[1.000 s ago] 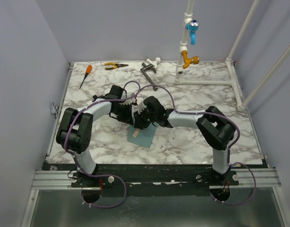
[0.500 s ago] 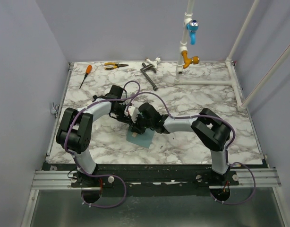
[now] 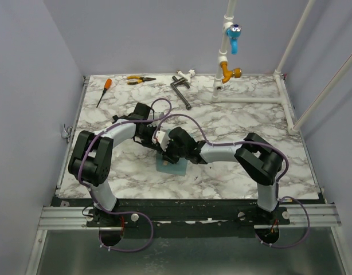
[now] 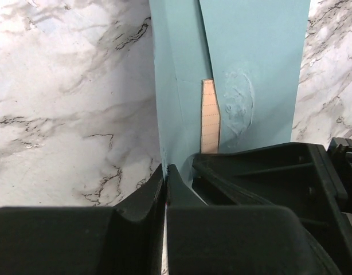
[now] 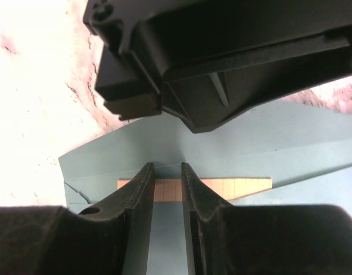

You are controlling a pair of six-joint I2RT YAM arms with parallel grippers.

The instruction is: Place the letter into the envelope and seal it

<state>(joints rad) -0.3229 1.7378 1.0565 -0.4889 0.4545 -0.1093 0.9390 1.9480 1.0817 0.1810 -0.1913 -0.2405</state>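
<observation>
The teal-blue envelope (image 3: 175, 168) lies on the marble table under both grippers. In the left wrist view the envelope (image 4: 256, 69) fills the top, and a narrow strip of the peach letter (image 4: 210, 114) shows between its folds. My left gripper (image 4: 164, 172) is shut on the envelope's left edge. In the right wrist view my right gripper (image 5: 167, 167) is narrowly open with nothing between the jaws. Its tips are over the letter strip (image 5: 239, 186) and the envelope (image 5: 290, 134). The left gripper's body (image 5: 222, 57) is just beyond it. From above, the left gripper (image 3: 160, 143) and the right gripper (image 3: 169, 152) nearly touch.
An orange-handled screwdriver (image 3: 104, 90), pliers (image 3: 139, 79) and a metal tool (image 3: 180, 90) lie at the table's back. A white pipe stand with a blue valve (image 3: 234, 33) rises at the back right. Small dark marks show right of the envelope.
My right gripper has turned, close against the left gripper over the envelope. The peach letter shows less from above. The left arm has hardly moved.
</observation>
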